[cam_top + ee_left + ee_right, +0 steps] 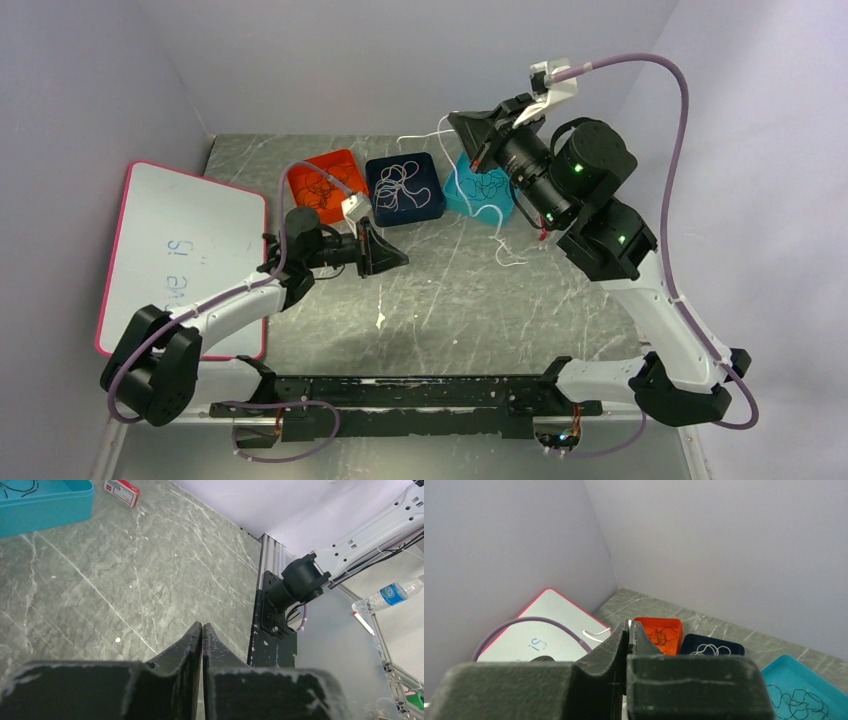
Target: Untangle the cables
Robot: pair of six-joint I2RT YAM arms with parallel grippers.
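Pinching the white cable (pixel 497 222) between fully closed tips, held the right gripper (pixel 455 120) high, with the strand falling below the claw across the teal tray (pixel 475 208) onto the table (pixel 450 300), long axis running from the tips back toward the bases. Found the left gripper (pixel 400 259) closed on nothing, low and well off to the strand's left, so judged the right arm far nearer for any pull. Saw more cables (pixel 400 185) coiled in the navy tray (pixel 378 205) and orange tray (pixel 340 160) beneath the claw, plain walls close around.
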